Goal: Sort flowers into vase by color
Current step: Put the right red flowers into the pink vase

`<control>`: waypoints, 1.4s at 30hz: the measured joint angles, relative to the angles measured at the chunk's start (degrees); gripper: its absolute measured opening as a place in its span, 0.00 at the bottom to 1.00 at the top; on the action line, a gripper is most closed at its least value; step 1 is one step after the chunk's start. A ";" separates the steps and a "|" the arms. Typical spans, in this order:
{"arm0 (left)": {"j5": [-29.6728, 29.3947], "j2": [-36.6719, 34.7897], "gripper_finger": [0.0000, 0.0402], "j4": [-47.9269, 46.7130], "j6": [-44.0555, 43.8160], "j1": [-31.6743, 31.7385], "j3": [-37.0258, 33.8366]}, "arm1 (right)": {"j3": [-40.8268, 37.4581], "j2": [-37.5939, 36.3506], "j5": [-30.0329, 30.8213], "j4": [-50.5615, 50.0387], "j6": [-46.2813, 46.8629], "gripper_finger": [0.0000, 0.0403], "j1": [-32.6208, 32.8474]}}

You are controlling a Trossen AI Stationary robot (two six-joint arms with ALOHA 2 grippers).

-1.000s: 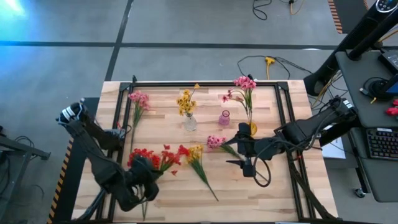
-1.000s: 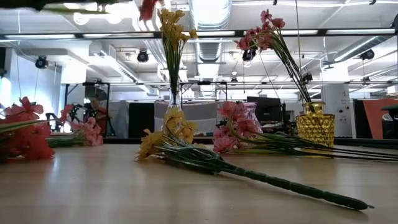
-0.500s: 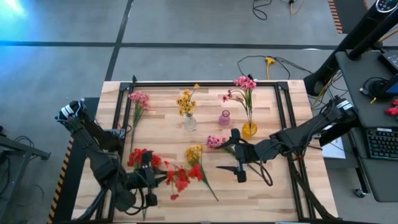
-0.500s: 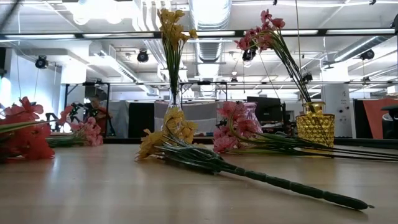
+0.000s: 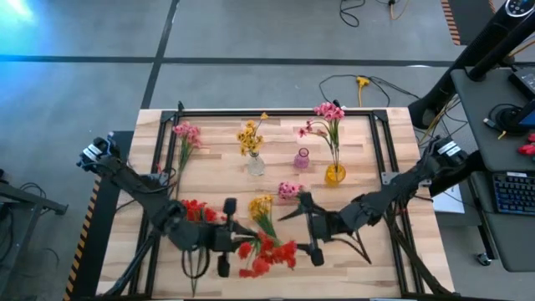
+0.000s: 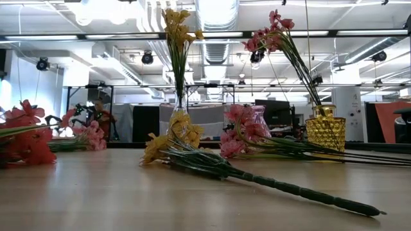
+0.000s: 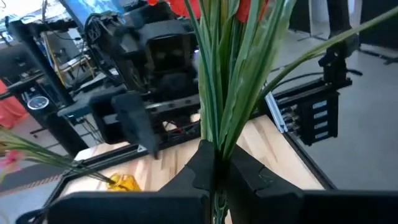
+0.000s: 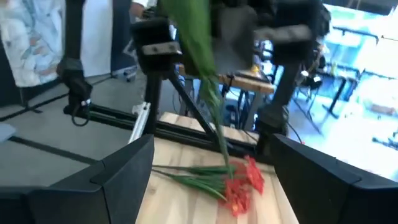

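Red-blossomed green-stemmed sprig (image 5: 267, 253) carried toward table centre | left end effector (image 5: 227, 237) clamped on sprig | right end effector (image 5: 308, 227) spread apart beside it

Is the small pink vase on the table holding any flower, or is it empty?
Empty, apparently: the pink vase shows no stems in the high view; pink flowers lie beside it.

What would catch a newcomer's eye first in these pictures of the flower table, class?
First, the red flowers held up near the table's front edge: the left tool is shut on their green stems, and the open right tool faces them from the other side. Next, toward the back, the yellow flowers standing in a clear vase and the pink flowers in a yellow vase.
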 joint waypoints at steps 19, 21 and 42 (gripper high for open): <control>3.09 8.44 0.00 9.47 -2.10 3.65 -0.13 | 5.67 4.06 -0.03 5.23 -6.28 0.66 0.94; 1.46 8.44 0.01 9.63 -2.68 4.19 -0.13 | 5.68 4.17 -0.02 5.40 -6.19 0.62 0.92; -0.92 7.87 0.15 9.03 -3.99 5.44 -0.13 | 6.07 4.24 2.56 5.06 -5.34 0.04 0.00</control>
